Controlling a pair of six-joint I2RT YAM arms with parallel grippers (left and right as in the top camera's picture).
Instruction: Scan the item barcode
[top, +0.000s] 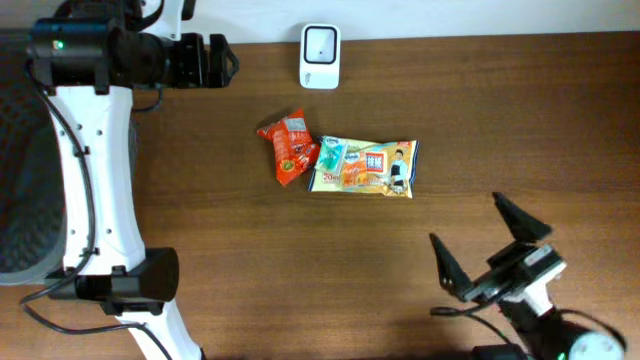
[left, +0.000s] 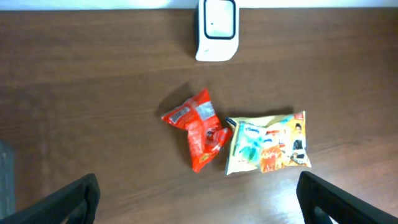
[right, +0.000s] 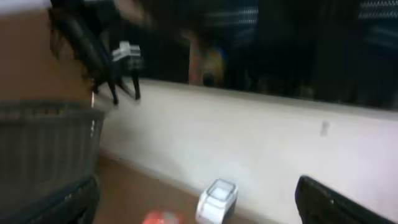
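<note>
Right-wrist view blurred, red packet (top: 290, 150) cut off at its lower edge there, no barcode legible; touching yellow packet (top: 365, 167) mid-table (top: 520, 110), near scanner (top: 320, 43) at far edge; left gripper (top: 232, 62) and right gripper (top: 465, 218) spread wide, empty, well apart from both packets

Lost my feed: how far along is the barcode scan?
Done: nothing. The red packet and yellow packet lie side by side on the table, short of the scanner. In hand: nothing; left end effector and right end effector are open, empty. Remaining: pick, present, scan.
</note>
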